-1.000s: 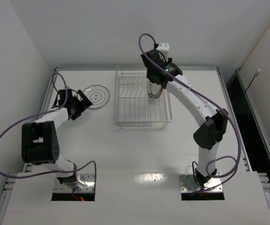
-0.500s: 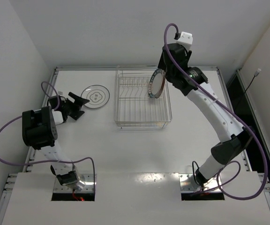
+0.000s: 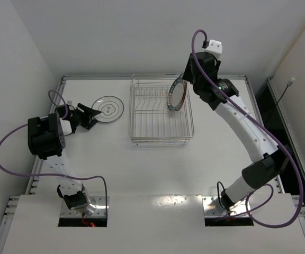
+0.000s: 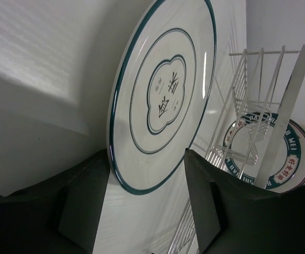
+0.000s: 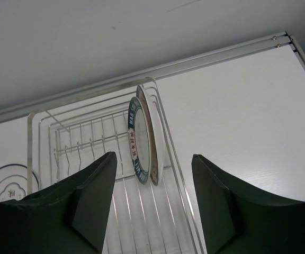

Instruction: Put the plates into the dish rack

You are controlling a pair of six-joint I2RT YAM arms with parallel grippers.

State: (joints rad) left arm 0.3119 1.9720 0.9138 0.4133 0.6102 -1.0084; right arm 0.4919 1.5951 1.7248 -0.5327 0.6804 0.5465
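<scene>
The thin-rimmed plate (image 3: 109,108) is seen lying flat on the table, left of the dish rack (image 3: 142,138) and apart from it. The two other plates (image 3: 177,95) are stood upright at the rack's right side. The left gripper (image 3: 93,117), much the nearer, is held spread on the side of that plate away from the rack, with the near rim facing its jaws. The right gripper (image 5: 153,157) is held spread and empty above the rack.

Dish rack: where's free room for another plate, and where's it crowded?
The silver wire dish rack is bare from its left wall to the teal-rimmed round plate. Crowded far right: that plate and an orange-toned round plate stand together.
</scene>
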